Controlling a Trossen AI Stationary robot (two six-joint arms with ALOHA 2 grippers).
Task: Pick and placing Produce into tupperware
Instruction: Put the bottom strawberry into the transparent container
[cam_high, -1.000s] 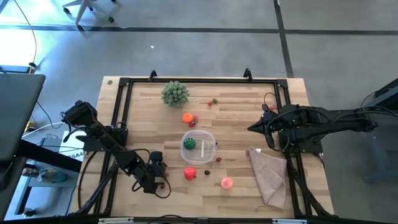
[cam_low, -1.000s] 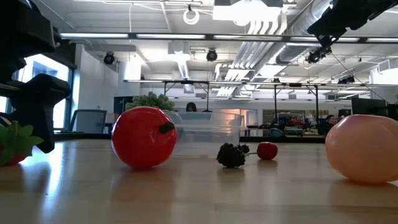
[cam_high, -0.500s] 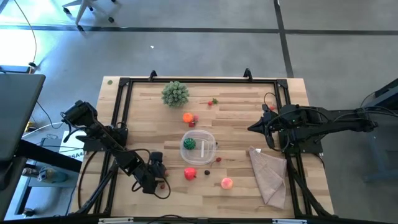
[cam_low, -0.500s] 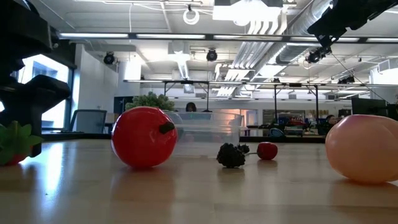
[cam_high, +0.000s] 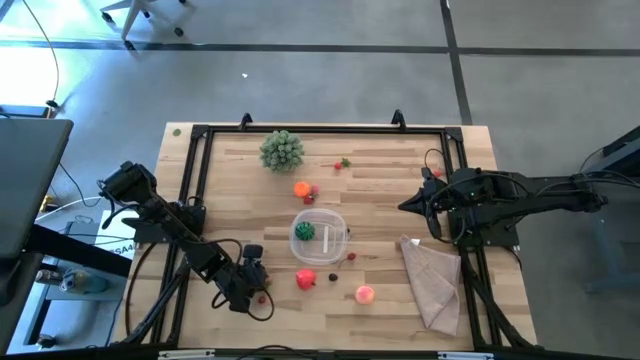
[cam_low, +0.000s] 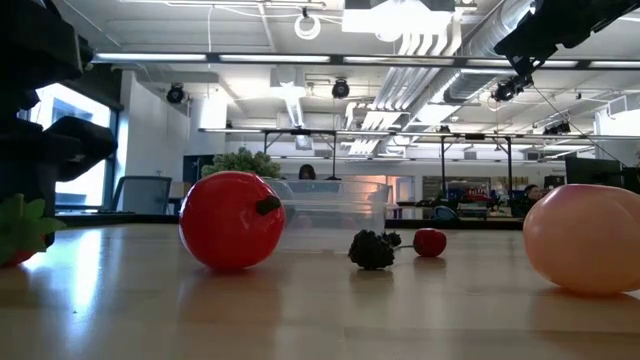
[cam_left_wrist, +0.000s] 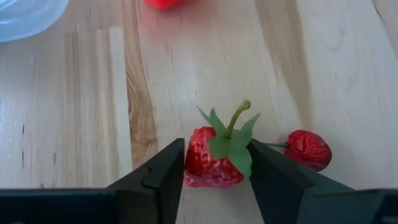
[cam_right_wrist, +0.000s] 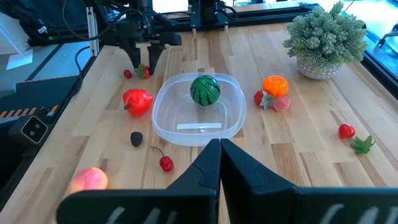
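Left wrist view shows the left gripper (cam_left_wrist: 214, 165) low on the table (cam_left_wrist: 74, 124) with a little red strawberry (cam_left_wrist: 208, 167) right between its two fingers. A second ago those fingers stood wide apart. Now they have come in close, and both dark fingers (cam_left_wrist: 163, 171) press on the sides of the berry, so it looks caught. That should mean the berry is ready to be lifted and carried over to the tupperware (cam_high: 319, 237).

A small dark red berry (cam_left_wrist: 309, 148) lies just beside the gripper, past one finger. The red apple (cam_high: 306, 279) sits a bit farther off, between the gripper and the tupperware. Inside the tupperware there is already a green striped ball (cam_right_wrist: 204, 89). The pink peach (cam_high: 365, 294) and the other bits of produce are still out on the table.

The right gripper (cam_right_wrist: 219, 147) is pressed together, holding nothing, and waits well away on the other side.

I can see some printed lettering beside the left edge of the table.
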